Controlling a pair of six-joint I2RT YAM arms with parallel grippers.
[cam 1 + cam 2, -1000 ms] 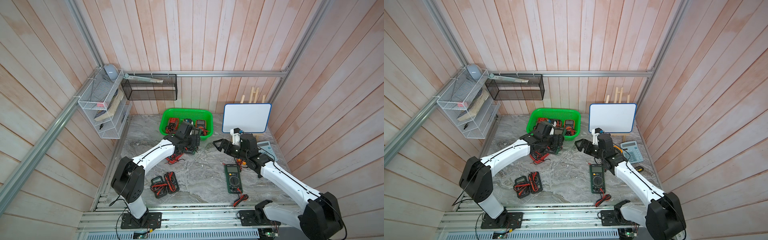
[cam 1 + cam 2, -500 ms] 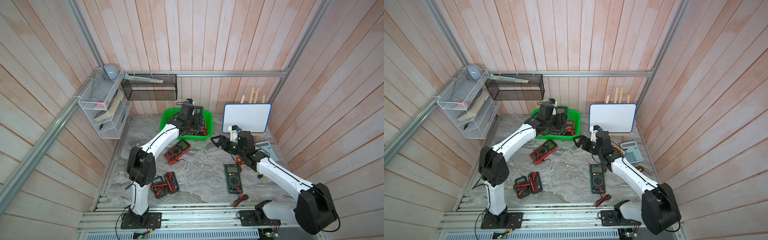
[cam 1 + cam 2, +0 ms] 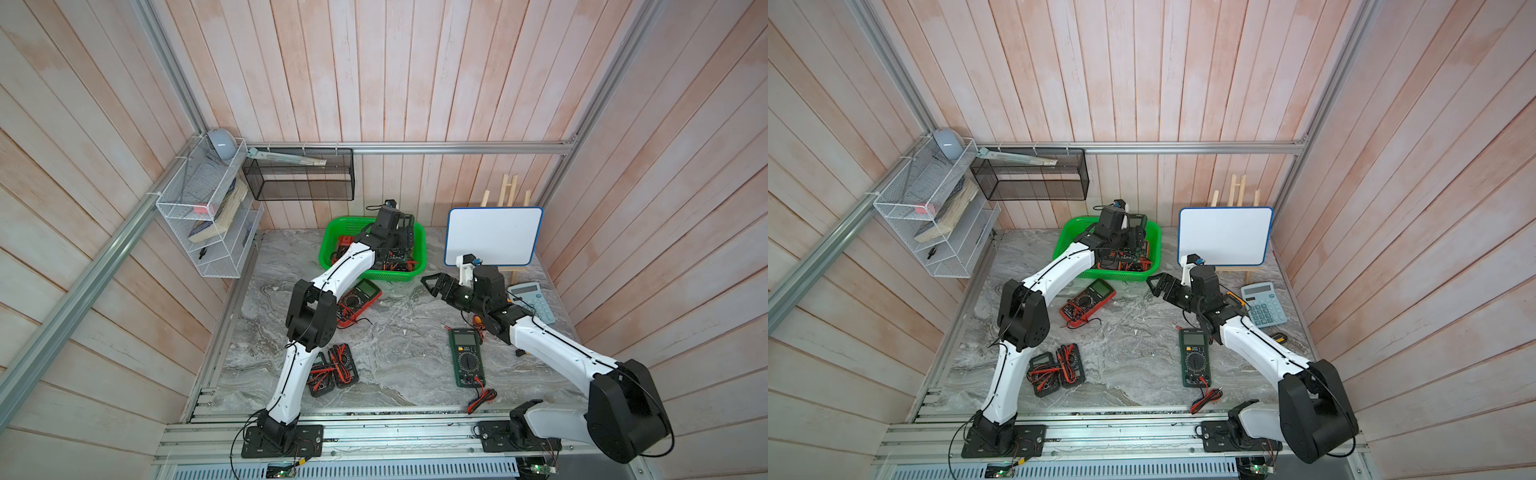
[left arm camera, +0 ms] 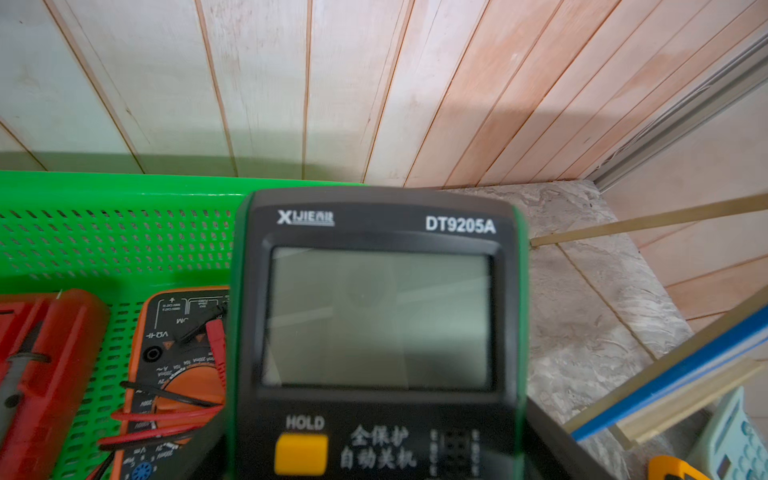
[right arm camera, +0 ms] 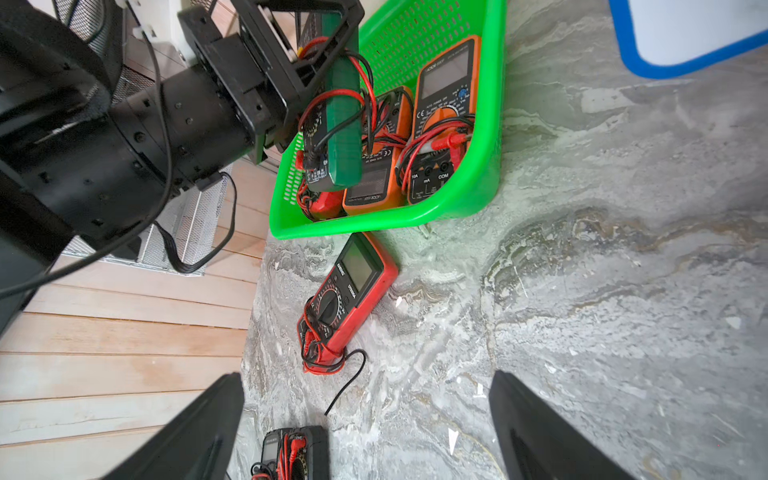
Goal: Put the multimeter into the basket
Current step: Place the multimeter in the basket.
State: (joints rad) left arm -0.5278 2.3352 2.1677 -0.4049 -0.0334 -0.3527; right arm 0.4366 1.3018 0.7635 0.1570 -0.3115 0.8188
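Observation:
The bright green basket (image 3: 328, 245) (image 3: 1065, 241) stands at the back of the table in both top views. My left gripper (image 3: 397, 235) (image 3: 1129, 237) hangs over its right half, shut on a dark green multimeter (image 4: 374, 324) (image 5: 343, 124) whose leads are wrapped round it. The basket's rim (image 4: 104, 191) (image 5: 374, 220) lies just beyond and below the meter. Two orange multimeters (image 5: 444, 120) and a red one (image 4: 37, 374) lie inside. My right gripper (image 3: 432, 284) (image 3: 1160, 284) (image 5: 365, 374) is open and empty above the table, right of the basket's front corner.
On the table lie a red multimeter (image 3: 359, 297) (image 5: 349, 291), a dark green one (image 3: 466, 357) and two small black ones (image 3: 332, 370). A whiteboard (image 3: 492, 237) and calculator (image 3: 534, 301) stand at the right. A black mesh bin (image 3: 299, 178) and white wire rack (image 3: 203, 220) hang on the walls.
My left gripper rose from in front of the basket, carrying the green multimeter back over it, and is still moving right over it. My right gripper shifted slightly and stays open.

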